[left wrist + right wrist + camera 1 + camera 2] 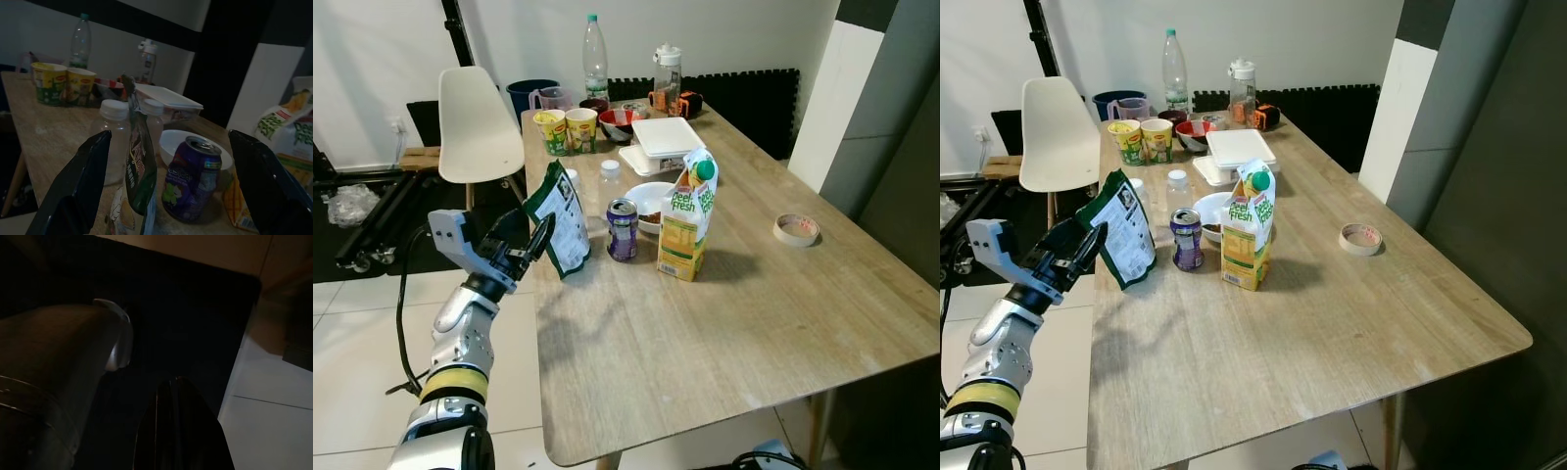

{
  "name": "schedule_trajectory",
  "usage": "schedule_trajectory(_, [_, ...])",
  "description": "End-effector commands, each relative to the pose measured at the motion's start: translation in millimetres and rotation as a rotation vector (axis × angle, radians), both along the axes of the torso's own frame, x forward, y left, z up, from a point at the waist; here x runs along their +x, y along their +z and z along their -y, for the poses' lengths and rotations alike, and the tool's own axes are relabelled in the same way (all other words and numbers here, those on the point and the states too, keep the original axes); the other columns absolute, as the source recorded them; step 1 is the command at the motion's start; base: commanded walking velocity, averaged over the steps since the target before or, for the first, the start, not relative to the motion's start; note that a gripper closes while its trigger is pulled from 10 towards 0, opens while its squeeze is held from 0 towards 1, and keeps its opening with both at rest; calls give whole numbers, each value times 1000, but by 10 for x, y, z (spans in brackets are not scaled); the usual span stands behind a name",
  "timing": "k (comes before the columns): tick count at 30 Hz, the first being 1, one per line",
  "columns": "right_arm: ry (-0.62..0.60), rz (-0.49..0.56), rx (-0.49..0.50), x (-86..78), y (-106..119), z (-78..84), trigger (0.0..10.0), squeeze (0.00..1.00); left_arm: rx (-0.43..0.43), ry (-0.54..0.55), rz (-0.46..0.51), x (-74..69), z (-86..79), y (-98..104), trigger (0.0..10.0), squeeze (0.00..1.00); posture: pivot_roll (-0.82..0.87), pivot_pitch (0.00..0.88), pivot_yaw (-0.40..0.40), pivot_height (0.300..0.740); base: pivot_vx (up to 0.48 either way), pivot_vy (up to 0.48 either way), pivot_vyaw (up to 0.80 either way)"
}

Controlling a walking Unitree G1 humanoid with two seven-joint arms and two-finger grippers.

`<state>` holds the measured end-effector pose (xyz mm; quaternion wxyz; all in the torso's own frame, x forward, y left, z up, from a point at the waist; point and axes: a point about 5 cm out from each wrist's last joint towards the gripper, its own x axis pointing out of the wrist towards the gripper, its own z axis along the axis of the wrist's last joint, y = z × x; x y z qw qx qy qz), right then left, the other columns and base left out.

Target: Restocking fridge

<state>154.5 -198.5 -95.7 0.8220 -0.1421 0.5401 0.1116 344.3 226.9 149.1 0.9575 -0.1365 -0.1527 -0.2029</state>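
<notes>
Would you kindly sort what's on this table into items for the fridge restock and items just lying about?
For the job:
- green pouch, with the open left end effector at it
- purple can
- juice carton

Probably lying about:
- tape roll
- noodle cups
- white bowl

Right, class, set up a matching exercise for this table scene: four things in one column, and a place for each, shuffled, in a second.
Things:
1. snack bag
2. purple can
3. juice carton
4. tape roll

Places:
A. alone by the table's right edge
B. in front of the white bowl
C. between bag and carton
D. nearest the left gripper

Pairs: 1-D, 2-C, 3-B, 4-A
</notes>
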Motion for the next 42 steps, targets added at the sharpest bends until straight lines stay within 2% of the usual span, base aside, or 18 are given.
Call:
schedule_trajectory(1, [-2,-3,6,-35,-17,-27,10000,0,2,-16,-13,30,107,-38,10000,0,-104,0,27,740,0,0,0])
schedule_trajectory(6, [-1,-12,10,-90,-37,-33,10000,0,7,-19,-40,61,195,-93,10000,0,-114,0,37,740,0,0,0])
schedule_trajectory(8, [13,-40,8,-248,-79,22,10000,0,2,44,-81,92,158,-123,10000,0,-113,0,30,740,0,0,0])
schedule_trajectory(9, [13,-40,8,-248,-79,22,10000,0,2,44,-81,92,158,-123,10000,0,-113,0,30,740,0,0,0])
schedule_trajectory(11, [33,-70,2,-411,-118,67,10000,0,10,86,-95,100,104,-117,10000,0,-114,0,30,740,0,0,0])
schedule_trajectory(17, [25,-103,-11,-580,-148,135,10000,0,41,114,-92,103,33,-78,10000,0,-106,8,20,740,0,0,0])
schedule_trajectory(18, [14,-113,-13,-638,-155,165,10000,0,45,122,-87,105,-4,-48,10000,0,-109,46,2,740,0,0,0])
schedule_trajectory(20, [17,-123,-17,-683,-161,185,10000,0,43,129,-93,108,-43,-41,10000,0,-113,55,2,740,0,0,0])
schedule_trajectory(25, [1,-111,-26,-684,-150,232,10000,0,62,130,-143,118,-74,-99,10000,0,-139,93,21,740,0,0,0])
schedule_trajectory(26, [1,-80,-23,-615,-128,248,10000,0,105,110,-162,138,-11,-127,10000,0,-139,118,15,740,0,0,0])
schedule_trajectory(28, [1,-80,-23,-615,-128,248,10000,0,105,110,-162,138,-11,-127,10000,0,-139,118,15,740,0,0,0])
schedule_trajectory(30, [16,-57,-18,-566,-110,258,10000,0,158,108,-201,161,23,-167,10000,0,-152,143,14,740,0,0,0])
schedule_trajectory(37, [23,-51,-20,-588,-105,285,10000,0,178,118,-223,183,11,-163,10000,0,-153,164,15,740,0,0,0])
schedule_trajectory(42, [20,-61,-20,-689,-119,306,10000,0,225,89,-234,218,62,-146,10000,0,-168,197,24,740,0,0,0])
